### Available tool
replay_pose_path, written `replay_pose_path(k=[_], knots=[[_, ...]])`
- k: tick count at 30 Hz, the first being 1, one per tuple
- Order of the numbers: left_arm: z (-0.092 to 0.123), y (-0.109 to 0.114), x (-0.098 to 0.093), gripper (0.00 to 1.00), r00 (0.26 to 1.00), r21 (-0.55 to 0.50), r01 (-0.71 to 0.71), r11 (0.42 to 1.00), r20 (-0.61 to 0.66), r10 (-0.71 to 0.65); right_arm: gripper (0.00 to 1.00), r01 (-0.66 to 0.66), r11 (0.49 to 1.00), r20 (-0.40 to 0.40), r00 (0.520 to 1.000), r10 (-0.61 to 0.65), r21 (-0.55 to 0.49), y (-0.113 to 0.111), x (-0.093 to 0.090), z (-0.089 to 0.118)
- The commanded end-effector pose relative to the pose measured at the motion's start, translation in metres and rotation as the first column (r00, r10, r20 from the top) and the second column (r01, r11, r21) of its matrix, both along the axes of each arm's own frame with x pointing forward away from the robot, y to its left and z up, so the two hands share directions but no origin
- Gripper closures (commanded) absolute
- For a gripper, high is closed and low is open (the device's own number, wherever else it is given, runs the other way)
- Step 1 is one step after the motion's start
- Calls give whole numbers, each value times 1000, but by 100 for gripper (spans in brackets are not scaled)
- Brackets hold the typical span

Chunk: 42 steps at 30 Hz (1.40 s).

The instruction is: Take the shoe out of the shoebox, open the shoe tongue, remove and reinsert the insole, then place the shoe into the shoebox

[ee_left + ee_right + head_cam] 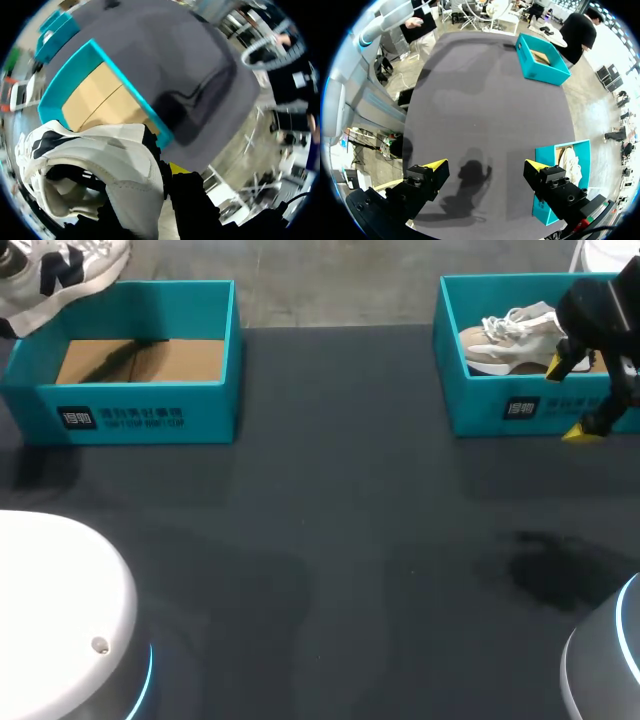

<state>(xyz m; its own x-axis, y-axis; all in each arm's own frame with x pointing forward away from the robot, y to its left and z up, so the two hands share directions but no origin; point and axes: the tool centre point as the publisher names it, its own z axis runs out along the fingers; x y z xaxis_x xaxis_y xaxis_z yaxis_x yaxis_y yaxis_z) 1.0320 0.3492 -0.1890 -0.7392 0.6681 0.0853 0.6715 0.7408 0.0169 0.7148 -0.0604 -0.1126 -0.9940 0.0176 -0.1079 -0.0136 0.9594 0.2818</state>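
A: Currently L gripper [172, 172] is clamping the white-and-black shoe [60, 265], w/ only one yellow tip showing; shoe is hanging by the far-left corner of the left shoebox [150, 405].
B: And R side?
A: R gripper [568, 398] is hovering over the near wall of the right shoebox [490, 410], fingers spread wide, holding nothing. Inside that box a beige shoe [510, 335] is lying.
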Motion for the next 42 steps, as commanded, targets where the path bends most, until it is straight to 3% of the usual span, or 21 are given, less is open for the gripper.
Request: replay_pose_path(k=[1, 29, 42], knots=[[3, 1, 3, 100, 742, 20, 670, 742, -12, -670, 0, 0, 1000, -5, 1000, 0, -4, 1, 2, 0], [2, 0, 3, 100, 742, 16, 671, 742, -10, -671, 0, 0, 1000, -5, 1000, 0, -4, 1, 2, 0], [-9, -14, 15, 100, 705, 81, 707, 702, -15, -709, 0, 0, 1000, -5, 1000, 0, -4, 1, 2, 0]])
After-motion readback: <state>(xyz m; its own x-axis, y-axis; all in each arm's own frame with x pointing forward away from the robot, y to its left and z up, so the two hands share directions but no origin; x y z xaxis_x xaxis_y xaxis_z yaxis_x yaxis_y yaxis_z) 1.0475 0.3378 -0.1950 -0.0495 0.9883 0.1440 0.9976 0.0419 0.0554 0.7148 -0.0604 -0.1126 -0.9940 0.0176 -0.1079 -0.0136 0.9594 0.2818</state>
